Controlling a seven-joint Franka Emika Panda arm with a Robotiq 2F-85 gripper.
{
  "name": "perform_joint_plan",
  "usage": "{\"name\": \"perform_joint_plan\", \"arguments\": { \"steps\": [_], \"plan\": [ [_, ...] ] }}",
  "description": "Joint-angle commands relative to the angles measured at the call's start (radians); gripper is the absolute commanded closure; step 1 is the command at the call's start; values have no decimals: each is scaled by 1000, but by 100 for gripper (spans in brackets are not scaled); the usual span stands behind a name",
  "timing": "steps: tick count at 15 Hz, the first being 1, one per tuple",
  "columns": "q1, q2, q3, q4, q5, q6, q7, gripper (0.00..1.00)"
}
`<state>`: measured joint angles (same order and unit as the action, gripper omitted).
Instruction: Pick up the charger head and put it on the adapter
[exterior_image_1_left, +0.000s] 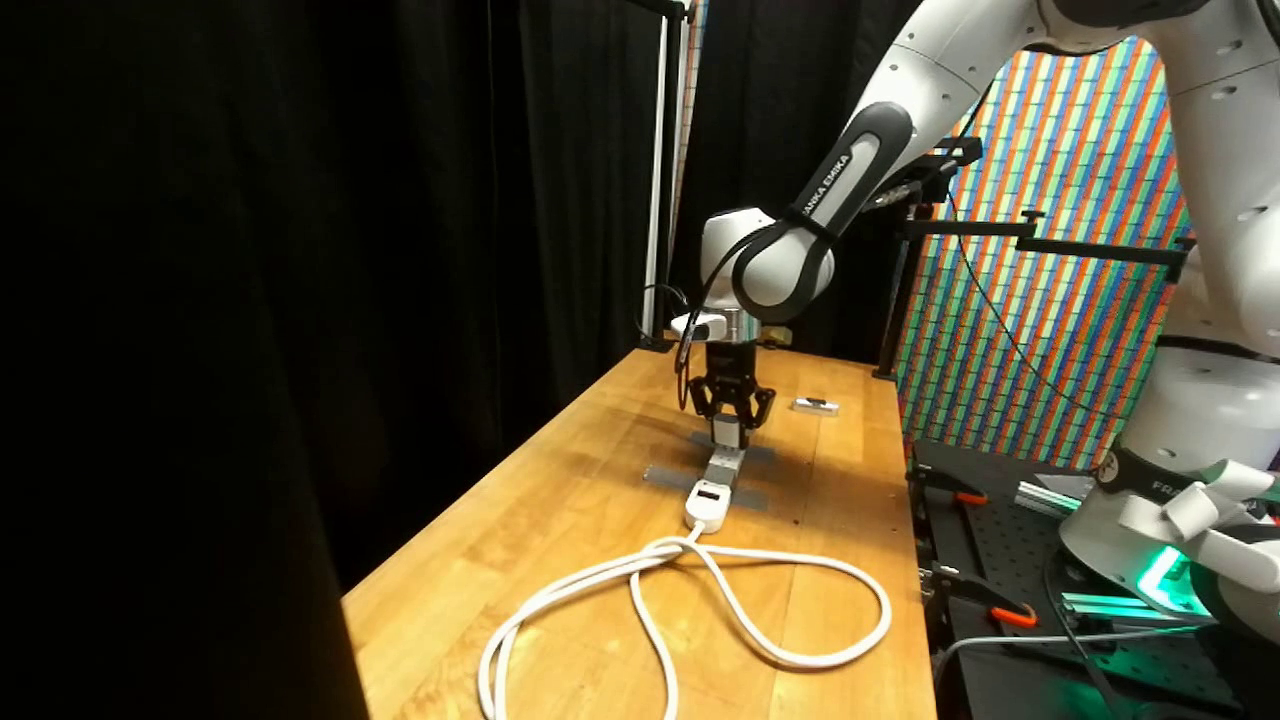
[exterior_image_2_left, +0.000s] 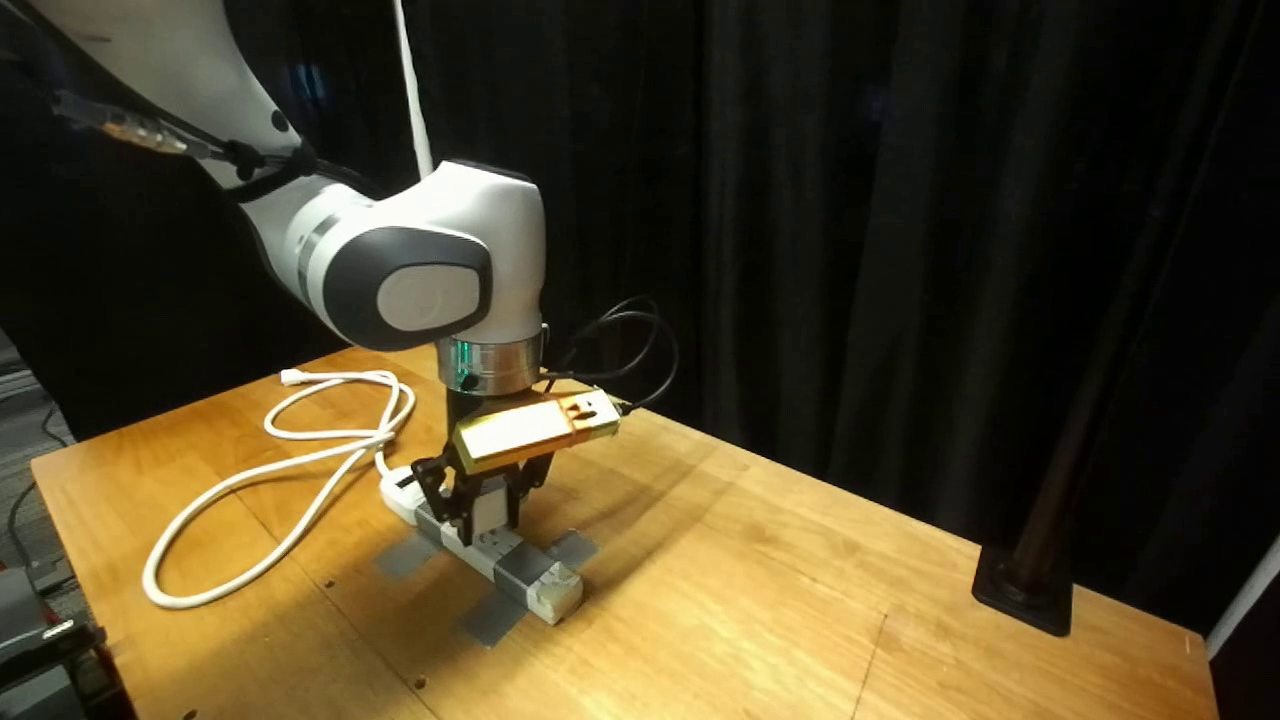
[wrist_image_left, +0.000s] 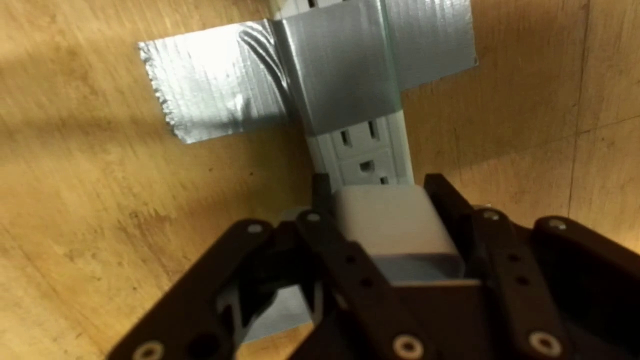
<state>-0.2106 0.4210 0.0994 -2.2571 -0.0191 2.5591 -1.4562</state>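
Note:
The charger head is a small white block between the fingers of my gripper. In the wrist view the black fingers press along both sides of the charger head, and my gripper is shut on it. The adapter is a whitish-grey power strip directly below. Its open sockets show in the wrist view, ahead of the block. In an exterior view the charger head stands upright over the middle of the adapter. Its underside is hidden, so I cannot tell whether it is plugged in.
Grey tape holds the adapter to the wooden table. A thick white cord loops from its end. A small flat pale object with a dark part lies farther along the table. A black stand base stands near an edge.

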Motion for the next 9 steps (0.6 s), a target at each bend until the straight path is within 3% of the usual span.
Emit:
{"name": "perform_joint_plan", "arguments": {
  "steps": [1, 9],
  "plan": [
    [-20, 21, 18, 31, 44, -5, -65, 77],
    [-55, 45, 39, 57, 86, -45, -249, 77]
  ]
}}
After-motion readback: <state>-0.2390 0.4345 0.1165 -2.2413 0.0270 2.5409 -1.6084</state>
